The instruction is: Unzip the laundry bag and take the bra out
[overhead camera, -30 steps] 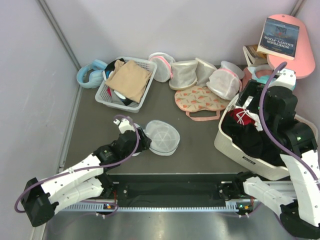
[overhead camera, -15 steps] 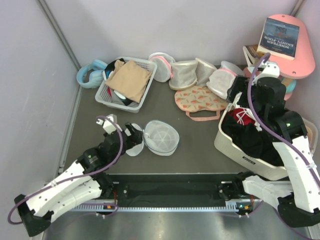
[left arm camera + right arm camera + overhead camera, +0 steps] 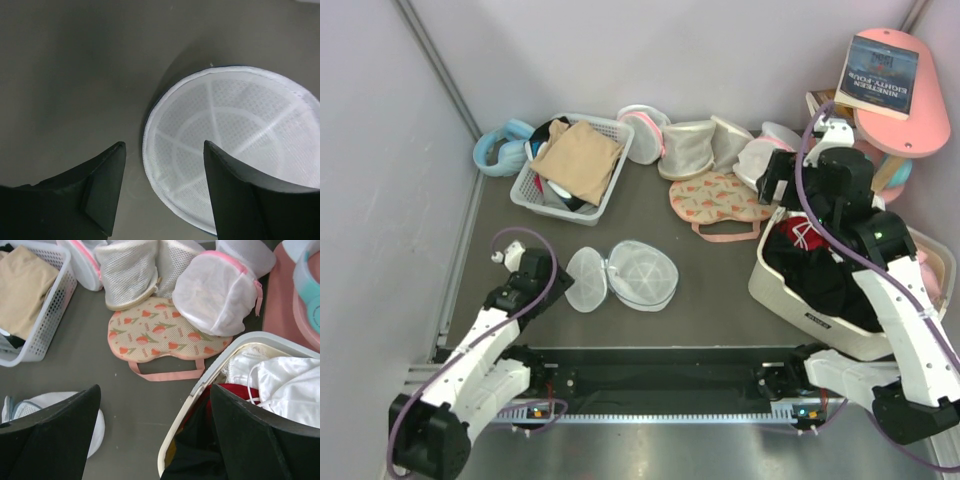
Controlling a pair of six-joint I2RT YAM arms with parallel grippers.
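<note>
**A:** Your left end effector [image 3: 163, 145] sits low over the tabletop [image 3: 720, 290]. Its jaws are spread and there's nothing between them.

**B:** Right in front of it is the laundry bag [image 3: 642, 273], mid-tabletop. It's unzipped and splayed into two round mesh halves side by side. One half's rim lies just past your fingertips.

**A:** Now your other side. The right end effector [image 3: 155, 388] hangs wide apart and empty over the far corner of the white bin [image 3: 810, 318].

**B:** In that bin you've got dark fabric [image 3: 815, 280] beside a red garment [image 3: 802, 232]. The dark piece is too bunched up to identify.
</note>
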